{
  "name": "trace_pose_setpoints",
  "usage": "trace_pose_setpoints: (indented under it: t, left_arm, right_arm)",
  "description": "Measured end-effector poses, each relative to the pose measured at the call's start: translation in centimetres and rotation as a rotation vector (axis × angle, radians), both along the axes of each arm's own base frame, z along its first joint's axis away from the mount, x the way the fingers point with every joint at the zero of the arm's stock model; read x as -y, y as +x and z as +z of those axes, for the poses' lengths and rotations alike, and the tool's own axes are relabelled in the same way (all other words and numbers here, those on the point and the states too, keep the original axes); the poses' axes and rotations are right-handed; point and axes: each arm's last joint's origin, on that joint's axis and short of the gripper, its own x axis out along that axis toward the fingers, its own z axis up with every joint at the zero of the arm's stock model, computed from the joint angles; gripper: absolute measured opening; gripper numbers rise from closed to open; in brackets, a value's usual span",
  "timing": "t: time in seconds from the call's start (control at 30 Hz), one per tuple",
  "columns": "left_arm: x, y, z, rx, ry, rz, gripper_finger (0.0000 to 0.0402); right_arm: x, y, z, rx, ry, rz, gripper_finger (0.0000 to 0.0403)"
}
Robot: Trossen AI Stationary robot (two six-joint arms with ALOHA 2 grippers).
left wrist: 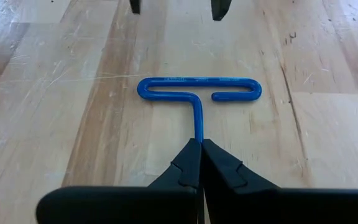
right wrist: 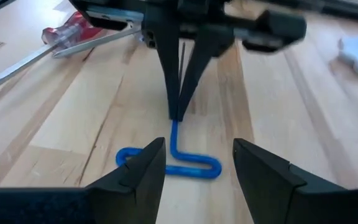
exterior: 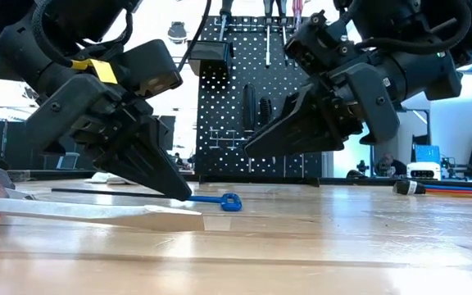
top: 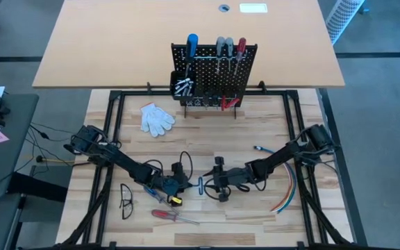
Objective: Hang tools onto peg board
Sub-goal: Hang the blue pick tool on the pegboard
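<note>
Here the left gripper [left wrist: 200, 144] had its fingers pinched shut on the shaft of the blue T-handle key [left wrist: 197, 93], which lay flat on the counter [left wrist: 73, 124] with its shaft running toward the right gripper [right wrist: 194, 155]. That gripper's fingers stood half open, straddling the looped handle. The peg board [top: 214, 73] stood well beyond both.

White glove [top: 157, 118] well beyond left gripper [top: 183, 185]. Safety glasses [top: 127, 200] beside it. Coloured cables [top: 288, 190] near right gripper [top: 211, 183].
</note>
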Motion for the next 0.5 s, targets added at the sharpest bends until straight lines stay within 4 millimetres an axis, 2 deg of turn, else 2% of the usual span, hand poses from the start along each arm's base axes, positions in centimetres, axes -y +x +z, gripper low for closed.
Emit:
trace_pose_setpoints:
  t: [0.17,0.43,0.5]
  left_arm:
    - [0.1,-0.1,1.4,-0.022,0.014,0.002,0.0]
    - [0.8,-0.5,3.0,-0.033,0.058,0.006,0.0]
    - [0.9,-0.6,3.2,-0.03,0.058,0.003,0.0]
  right_arm:
    - [0.8,0.0,-0.4,-0.046,0.104,-0.072,0.0195]
    - [0.9,-0.1,-0.7,-0.085,0.093,-0.071,0.0195]
    - [0.7,-0.2,-0.8,-0.089,0.04,-0.036,0.0195]
